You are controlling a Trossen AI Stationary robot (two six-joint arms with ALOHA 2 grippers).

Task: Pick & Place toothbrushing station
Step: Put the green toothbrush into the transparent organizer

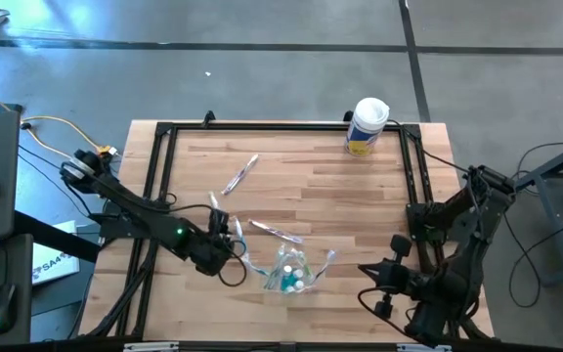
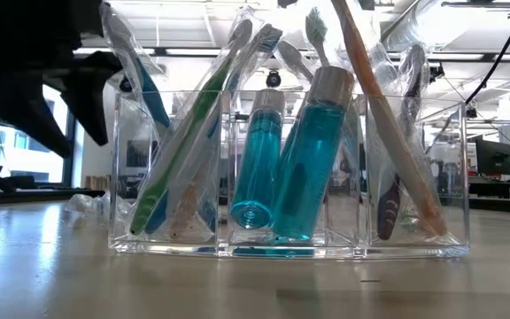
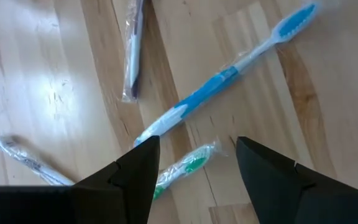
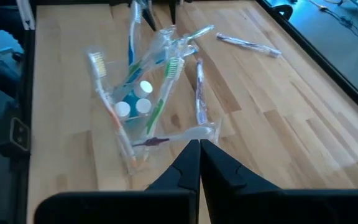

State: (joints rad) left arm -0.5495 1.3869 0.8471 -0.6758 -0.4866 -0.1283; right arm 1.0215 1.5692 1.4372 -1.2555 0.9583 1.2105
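Observation:
A small clear holder (image 1: 291, 274) stands on the table near its near edge. In the low view its outer compartments hold several toothbrushes (image 2: 189, 151) leaning on its walls, and the middle one holds teal tubes (image 2: 304, 159). My left gripper (image 1: 231, 242) is open just left of the holder. Its fingers hover above a loose blue toothbrush (image 3: 229, 74) and a wrapped green one (image 3: 185, 168) lying on the table. My right gripper (image 1: 365, 269) is shut and empty to the right of the holder, which it faces in the right wrist view (image 4: 142, 106).
More wrapped toothbrushes lie loose on the table, one at the middle (image 1: 277, 233) and one farther back (image 1: 239, 176). A large white canister with a yellow label (image 1: 367, 125) stands at the far edge. A black frame (image 1: 159, 176) runs round the tabletop.

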